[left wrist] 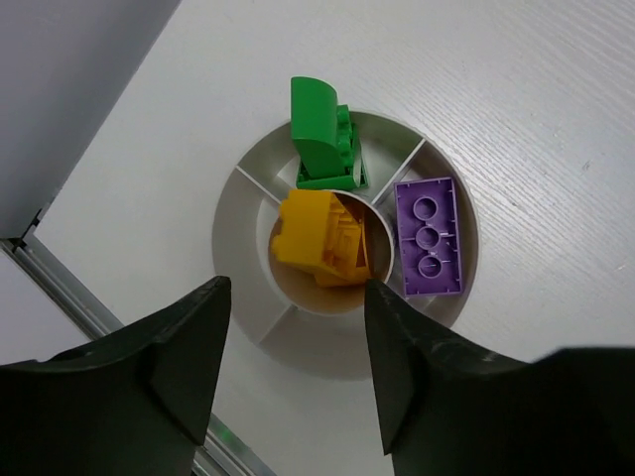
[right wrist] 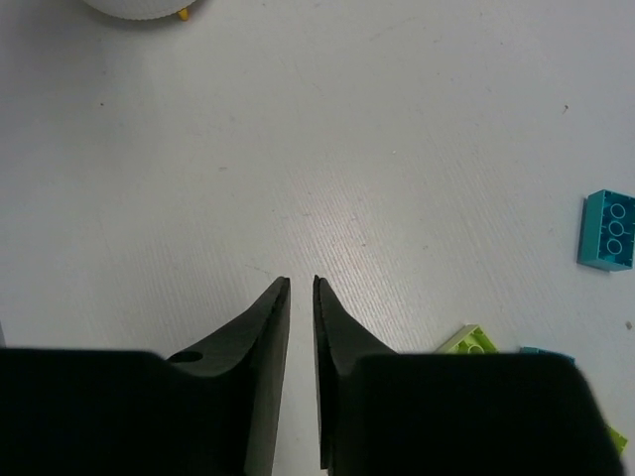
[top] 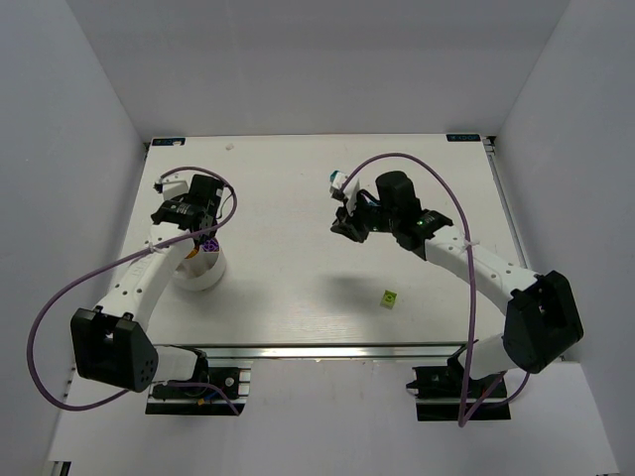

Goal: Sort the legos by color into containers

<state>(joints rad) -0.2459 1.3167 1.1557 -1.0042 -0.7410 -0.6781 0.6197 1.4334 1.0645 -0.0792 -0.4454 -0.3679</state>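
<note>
Lime brick (right wrist: 468, 340) half hidden behind right hand (right wrist: 301, 282) (barely parted), bowl (right wrist: 139, 8) cropped

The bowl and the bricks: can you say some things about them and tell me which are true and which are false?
1. The purple brick lies in an outer wedge of the white divided bowl. True.
2. The orange-yellow bricks sit in the bowl's round middle cup. True.
3. The green brick lies outside the bowl. False: it stands in a wedge, poking up over the rim.
4. The left gripper is squeezing a brick. False: its fingers are apart above the bowl, with nothing between them.
5. A cyan brick lies on the table, not in the bowl. True.
</note>
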